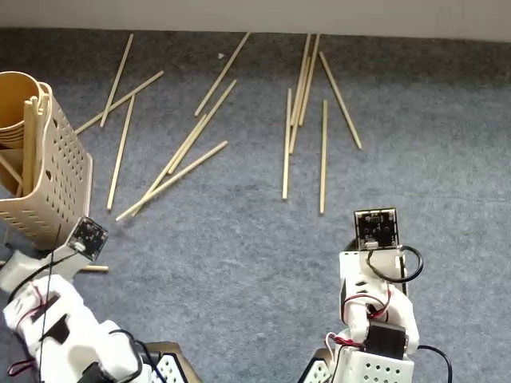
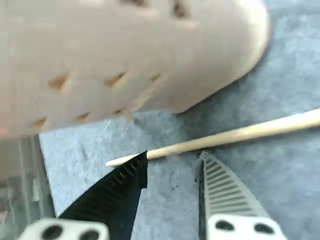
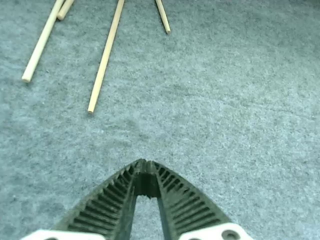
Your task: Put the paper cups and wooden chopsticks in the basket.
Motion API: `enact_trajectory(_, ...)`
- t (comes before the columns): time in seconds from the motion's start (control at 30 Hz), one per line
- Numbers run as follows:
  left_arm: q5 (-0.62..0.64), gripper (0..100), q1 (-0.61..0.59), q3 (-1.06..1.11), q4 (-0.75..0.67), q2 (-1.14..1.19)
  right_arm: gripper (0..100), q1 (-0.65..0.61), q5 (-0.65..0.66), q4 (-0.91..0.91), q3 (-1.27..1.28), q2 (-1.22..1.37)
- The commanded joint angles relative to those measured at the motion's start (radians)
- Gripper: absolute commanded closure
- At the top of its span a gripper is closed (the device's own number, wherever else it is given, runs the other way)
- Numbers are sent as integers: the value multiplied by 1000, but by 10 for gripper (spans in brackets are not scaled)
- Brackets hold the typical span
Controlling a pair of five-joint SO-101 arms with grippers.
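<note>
Grey carpet covers the counter (image 1: 239, 263). Its fingers apart, the left tool (image 2: 172, 162) sits low over a pale wooden chopstick (image 2: 240, 132) that lies flat across both fingertips; whether they touch it is unclear. Just beyond that tool stands the beige perforated plastic basket (image 1: 60, 171), with stacked tan paper cups (image 1: 16, 104) inside. The right tool (image 3: 146, 167) is pressed together on nothing above bare carpet, with more loose wooden chopsticks (image 3: 106, 55) scattered ahead of it.
</note>
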Motion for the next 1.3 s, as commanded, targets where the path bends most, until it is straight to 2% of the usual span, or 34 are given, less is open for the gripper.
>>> enact_trajectory(0.0, -448, 814, 105, -96, 272, -12, 988, -5, -5, -15, 140, -1)
enact_trajectory(0.13, -445, 814, 203, -321, 723, -4, 988, -5, -5, -15, 140, -1)
enact_trajectory(0.2, -442, 816, 260, -412, 902, -4, 988, -5, -5, -15, 140, -1)
enact_trajectory(0.3, -442, 817, 341, -476, 1030, -4, 988, -5, -5, -15, 140, -1)
enact_trajectory(0.47, -440, 816, 398, -421, 984, -4, 988, -5, -5, -15, 140, -1)
enact_trajectory(0.67, -445, 817, 392, -252, 763, -4, 988, -5, -5, -15, 140, -1)
enact_trajectory(0.8, -446, 819, 392, -173, 678, -4, 988, -5, -5, -15, 140, -1)
enact_trajectory(0.87, -446, 859, 392, -145, 641, -4, 988, -5, -5, -15, 140, -1)
enact_trajectory(0.97, -445, 995, 398, -111, 591, -4, 988, -5, -5, -15, 140, -1)
enact_trajectory(1.13, -439, 997, 400, -114, 580, -12, 988, -5, -5, -15, 140, -1)
enact_trajectory(1.2, -391, 996, 409, -143, 580, -12, 988, -5, -5, -15, 140, -1)
enact_trajectory(1.27, -288, 996, 443, -200, 582, -12, 988, -5, -5, -15, 140, -1)
